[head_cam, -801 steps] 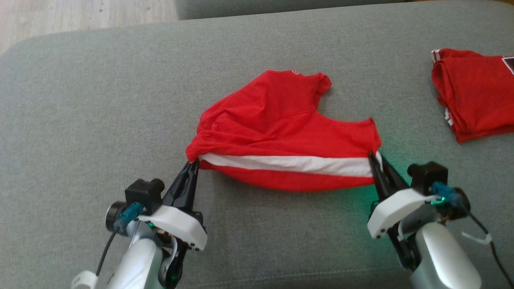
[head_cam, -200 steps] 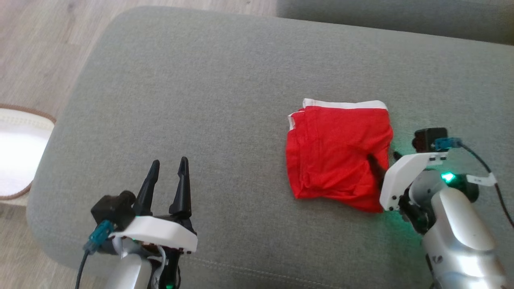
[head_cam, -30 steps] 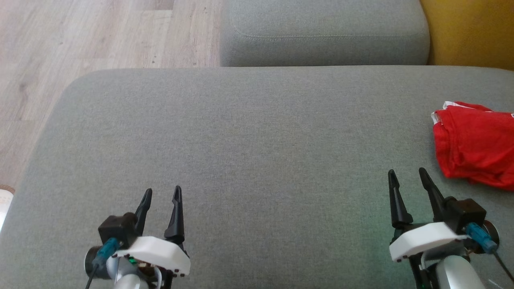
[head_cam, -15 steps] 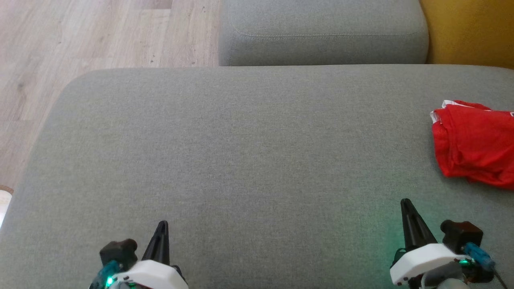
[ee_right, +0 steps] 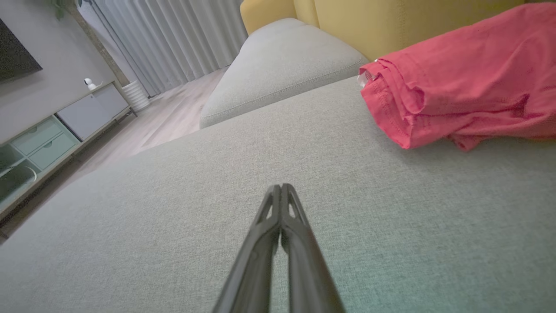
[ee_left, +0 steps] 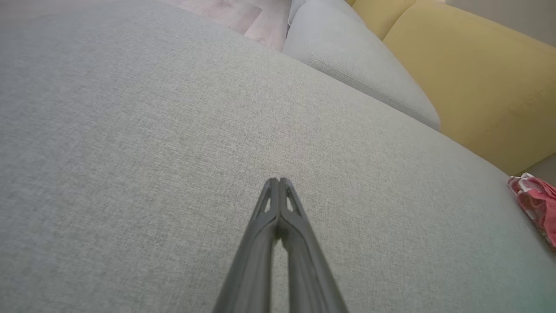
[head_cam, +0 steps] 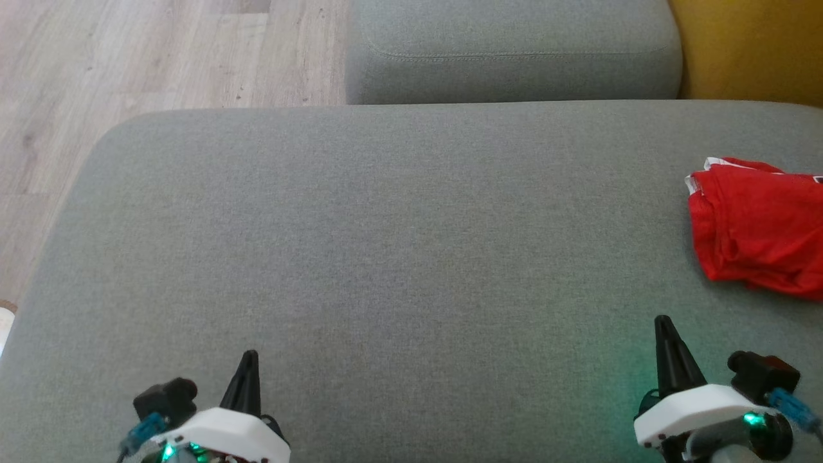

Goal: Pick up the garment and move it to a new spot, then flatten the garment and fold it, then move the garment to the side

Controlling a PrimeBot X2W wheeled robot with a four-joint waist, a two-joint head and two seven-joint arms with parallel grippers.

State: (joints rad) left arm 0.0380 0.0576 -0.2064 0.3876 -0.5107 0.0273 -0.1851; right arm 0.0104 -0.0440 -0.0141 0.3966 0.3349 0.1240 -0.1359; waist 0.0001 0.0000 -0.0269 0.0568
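Observation:
The red garment (head_cam: 759,235) lies folded with a white edge at the far right of the grey sofa seat (head_cam: 398,244). It also shows at the upper right of the right wrist view, garment (ee_right: 460,87), and as a small red patch at the right edge of the left wrist view, garment (ee_left: 536,204). My left gripper (head_cam: 249,360) is shut and empty at the lower left, above the seat. My right gripper (head_cam: 662,325) is shut and empty at the lower right, a short way in front of the garment and apart from it. Both pairs of fingers meet at the tips: left gripper (ee_left: 279,180), right gripper (ee_right: 280,187).
A second grey cushion (head_cam: 514,51) lies beyond the seat, with a yellow sofa back (head_cam: 746,51) at the upper right. Wooden floor (head_cam: 128,58) runs along the left. A low cabinet (ee_right: 52,130) and curtains (ee_right: 173,39) stand far off.
Both grippers have gone from open to shut and drawn back toward the bottom of the head view. The garment has gone from the middle of the seat to the far right.

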